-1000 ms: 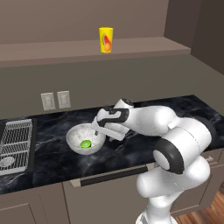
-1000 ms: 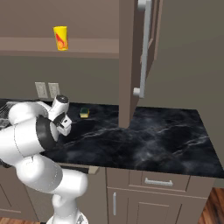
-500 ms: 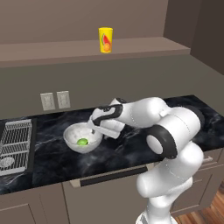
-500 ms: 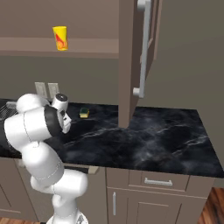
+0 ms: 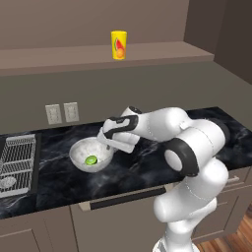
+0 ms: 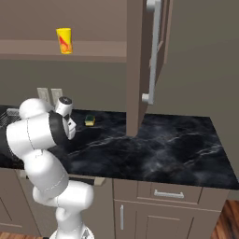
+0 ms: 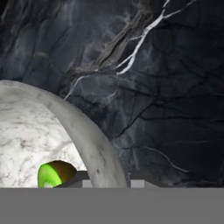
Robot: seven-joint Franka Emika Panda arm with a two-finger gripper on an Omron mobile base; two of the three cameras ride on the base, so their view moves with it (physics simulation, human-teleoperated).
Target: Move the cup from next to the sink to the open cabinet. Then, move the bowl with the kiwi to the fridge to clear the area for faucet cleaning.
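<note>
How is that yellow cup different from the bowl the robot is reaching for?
The cup is small, tall and bright yellow with a red mark; the bowl is wide, shallow and marbled white-grey. The cup stands up on the cabinet shelf; the bowl sits on the black counter, holding a kiwi. Both stand upright.

The dark marble tabletop [image 5: 59, 182] carries the bowl [image 5: 90, 155], which sits left of centre, well apart from the sink [image 5: 17, 160] set into the tabletop's left end. A sponge [image 6: 90, 121] lies on the tabletop near the back wall. Above, the cabinet shelf [image 5: 74, 55] is a long flat board, and the cup [image 5: 118, 45] stands upright on it.
</note>
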